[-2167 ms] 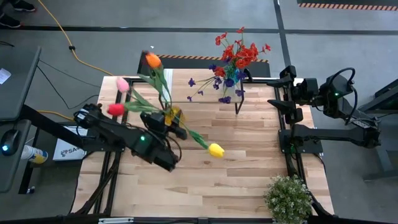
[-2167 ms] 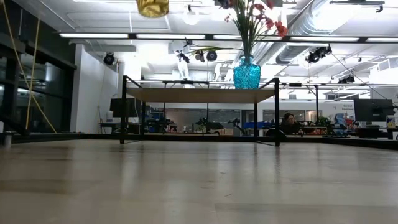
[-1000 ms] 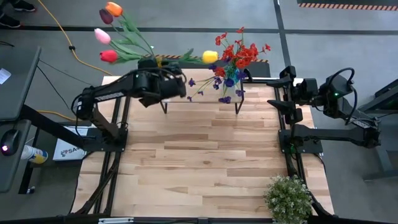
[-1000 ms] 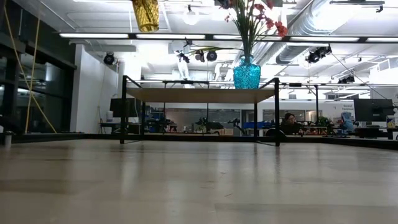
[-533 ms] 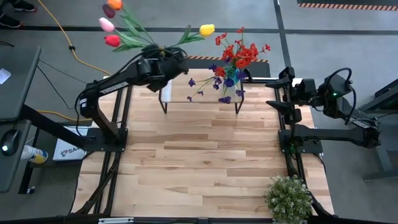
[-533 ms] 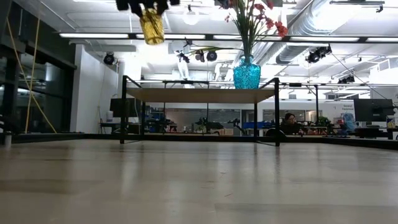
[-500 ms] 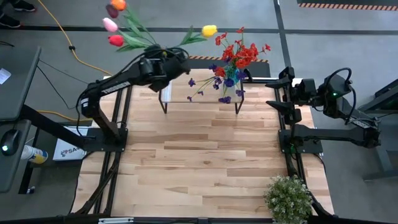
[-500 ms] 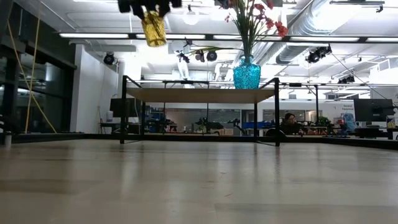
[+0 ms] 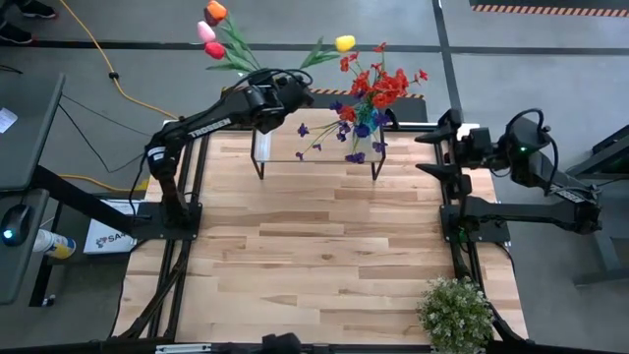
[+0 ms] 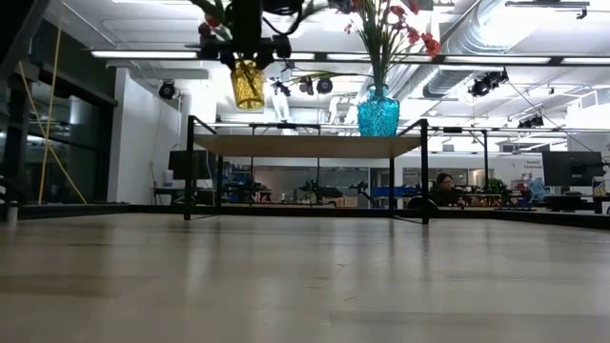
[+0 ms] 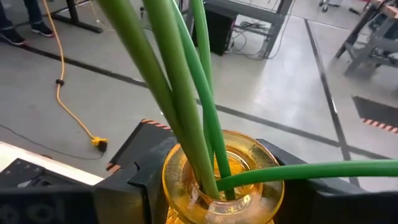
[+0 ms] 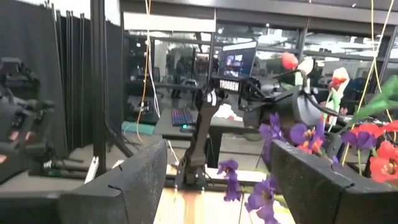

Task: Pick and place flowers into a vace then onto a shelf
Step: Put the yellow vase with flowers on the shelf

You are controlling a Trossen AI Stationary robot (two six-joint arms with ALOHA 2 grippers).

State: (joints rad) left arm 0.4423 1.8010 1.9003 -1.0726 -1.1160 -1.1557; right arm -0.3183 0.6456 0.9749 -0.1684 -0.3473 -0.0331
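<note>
A yellow glass vase hangs over the left end of the shelf, with my left gripper shut on it. The flowers in it are tulips: orange, pink, red and yellow. Their green stems stand in the vase's mouth. A blue vase of red and purple flowers stands by its base on the shelf's right part. My right gripper waits open at the table's right edge. My left gripper pinches the yellow vase just under its rim between its two fingers, one on each side. The fingers reach in from the table's left, slanting a little down. The vase hangs about upright, its base clear of the shelf top.
A bushy green potted plant stands at the table's near right corner. The blue vase's purple sprays reach out over the middle of the shelf. Bare wooden tabletop lies on the near side of the shelf.
My left gripper has swung toward the table's far side, carrying the yellow vase from the near side of the shelf to above the shelf's left end. The tulips have travelled with it, still fanned out to the far side.
</note>
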